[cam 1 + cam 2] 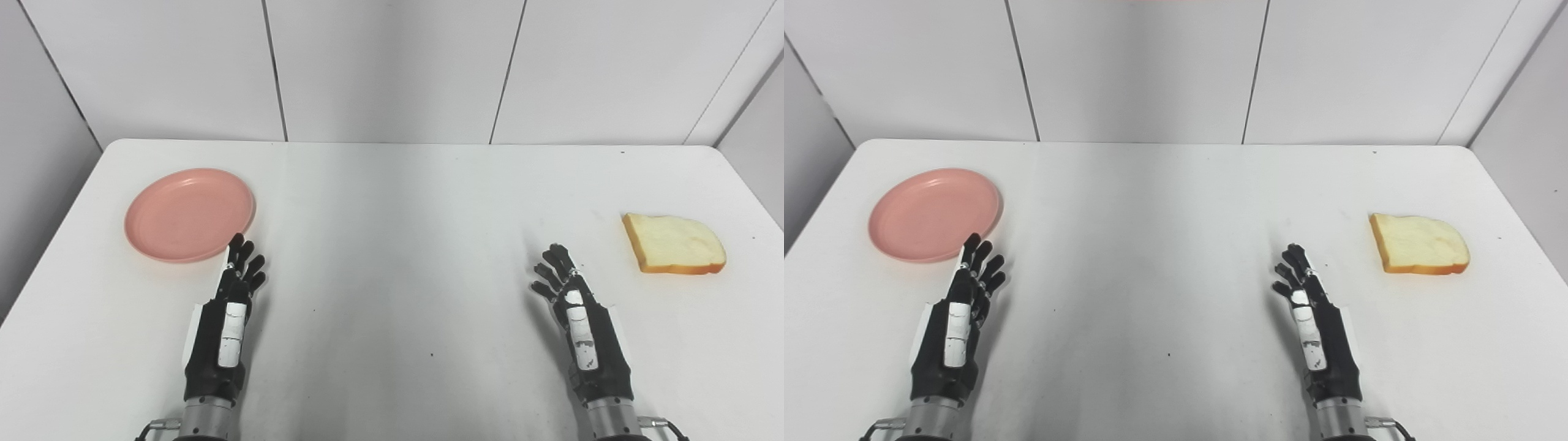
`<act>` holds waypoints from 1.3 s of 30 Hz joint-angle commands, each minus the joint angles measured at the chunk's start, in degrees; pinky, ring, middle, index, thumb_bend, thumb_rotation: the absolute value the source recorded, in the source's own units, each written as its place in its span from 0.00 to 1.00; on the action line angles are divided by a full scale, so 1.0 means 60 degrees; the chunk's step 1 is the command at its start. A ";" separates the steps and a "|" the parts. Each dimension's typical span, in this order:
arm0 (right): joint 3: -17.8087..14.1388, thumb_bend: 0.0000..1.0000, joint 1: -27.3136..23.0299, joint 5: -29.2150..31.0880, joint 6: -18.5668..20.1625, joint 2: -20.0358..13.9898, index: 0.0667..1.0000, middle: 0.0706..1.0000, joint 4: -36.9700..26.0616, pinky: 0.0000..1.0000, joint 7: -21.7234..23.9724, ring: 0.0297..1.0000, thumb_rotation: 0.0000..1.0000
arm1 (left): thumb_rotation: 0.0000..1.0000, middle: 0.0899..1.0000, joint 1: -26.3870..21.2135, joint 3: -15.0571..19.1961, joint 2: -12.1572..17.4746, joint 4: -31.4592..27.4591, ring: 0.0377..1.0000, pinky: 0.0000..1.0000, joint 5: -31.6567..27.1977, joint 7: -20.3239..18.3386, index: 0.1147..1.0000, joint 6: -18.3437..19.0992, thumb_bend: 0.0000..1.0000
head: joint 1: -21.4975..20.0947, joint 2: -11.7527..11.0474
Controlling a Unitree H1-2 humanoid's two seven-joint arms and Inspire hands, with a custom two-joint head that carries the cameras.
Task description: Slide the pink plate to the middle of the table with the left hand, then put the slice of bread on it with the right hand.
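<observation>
Pink plate point(188, 214) at surface point(392, 245) left edge; bread slice point(674, 243) far right. Left hand point(228, 318) fingers point(244, 257) spread, tips just beside plate rim. Right hand point(582, 321) empty, fingers apart.

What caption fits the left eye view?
Open left hand near round pink plastic plate; open right hand beside bread slice.

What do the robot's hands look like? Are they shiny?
Both the left hand and right hand are black, with slim black fingers and white patches on the backs. Each sits on a shiny silver metal wrist, with a thin dark cable beside it.
</observation>
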 commanded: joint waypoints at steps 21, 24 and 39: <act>-0.0663 0.83 -0.0108 0.1103 -0.1941 -0.0553 0.93 0.93 0.2226 0.88 0.1069 0.90 1.00 | 0.98 0.99 0.0059 -0.0704 -0.0535 0.1258 0.94 0.91 0.1215 0.0763 1.00 -0.1815 0.74 | 0.1377 -0.1295; -0.0689 0.83 -0.0147 0.1088 -0.2113 -0.0570 0.93 0.93 0.2464 0.88 0.1117 0.90 1.00 | 0.98 0.99 0.0036 -0.0727 -0.0548 0.1480 0.95 0.91 0.1263 0.0824 1.00 -0.2023 0.72 | 0.1451 -0.1514; -0.0679 0.85 -0.0308 0.1220 -0.2247 -0.0574 0.94 0.94 0.3064 0.89 0.1244 0.91 1.00 | 1.00 0.99 -0.0091 -0.0754 -0.0560 0.2165 0.93 0.89 0.1515 0.1045 1.00 -0.2536 0.67 | 0.1598 -0.2249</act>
